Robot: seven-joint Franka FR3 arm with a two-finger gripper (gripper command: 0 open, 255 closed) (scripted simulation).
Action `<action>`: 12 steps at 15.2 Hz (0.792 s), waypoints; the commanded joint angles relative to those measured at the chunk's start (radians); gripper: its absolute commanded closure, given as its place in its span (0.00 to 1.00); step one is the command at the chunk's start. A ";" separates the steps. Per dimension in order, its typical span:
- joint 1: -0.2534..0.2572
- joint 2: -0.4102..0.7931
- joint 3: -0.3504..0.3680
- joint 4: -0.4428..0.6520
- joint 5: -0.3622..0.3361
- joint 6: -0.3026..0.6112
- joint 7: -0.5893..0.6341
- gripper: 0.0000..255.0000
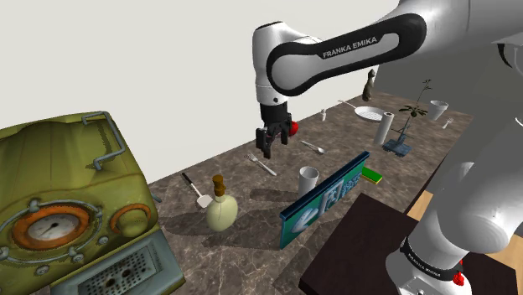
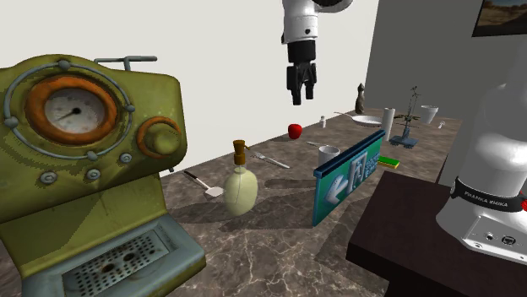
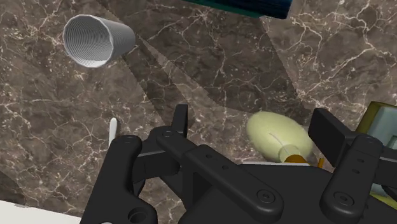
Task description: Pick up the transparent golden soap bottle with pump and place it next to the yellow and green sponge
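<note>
Pale yellow-green translucent soap bottle (image 1: 221, 211) (image 2: 240, 191) (image 3: 277, 133), rounded in the body with a brown-gold pump on top, standing upright on the dark veined marble table (image 1: 251, 245) (image 2: 270, 253) (image 3: 210, 63). A white spatula (image 1: 196, 191) (image 2: 208, 186) lies just beside it on the wall side. A teal sign board with a white arrow (image 1: 327, 199) (image 2: 350, 177) stands on edge near its other side. An olive-green espresso machine with an orange-ringed gauge (image 1: 67, 209) (image 2: 84, 152) rises near the bottle, at the left in the shoulder view.

The yellow and green sponge (image 1: 371, 175) (image 2: 389, 160) lies flat by the far end of the sign board, well apart from the bottle. A white ribbed cup (image 1: 308, 178) (image 2: 328, 154) (image 3: 95, 39) stands between bottle and sponge, close to the sign board.

The all-black gripper (image 1: 267, 152) (image 2: 297, 98) (image 3: 254, 124) hangs in the air above the table, pointing down, its fingers spread wide and holding nothing. It is higher than the bottle and clear of it. In the wrist view the bottle shows beneath the gripper, close to one finger. A silver fork (image 1: 261, 163) (image 2: 270, 159) lies on the table under the gripper, and a red apple (image 1: 293, 128) (image 2: 295, 131) sits near the wall beyond it.
</note>
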 commanded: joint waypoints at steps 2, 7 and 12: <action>0.011 0.113 0.023 0.082 -0.021 0.027 0.048 0.00; 0.042 0.307 0.047 0.242 -0.069 0.051 0.126 0.00; 0.090 0.510 0.053 0.444 -0.121 0.041 0.193 0.00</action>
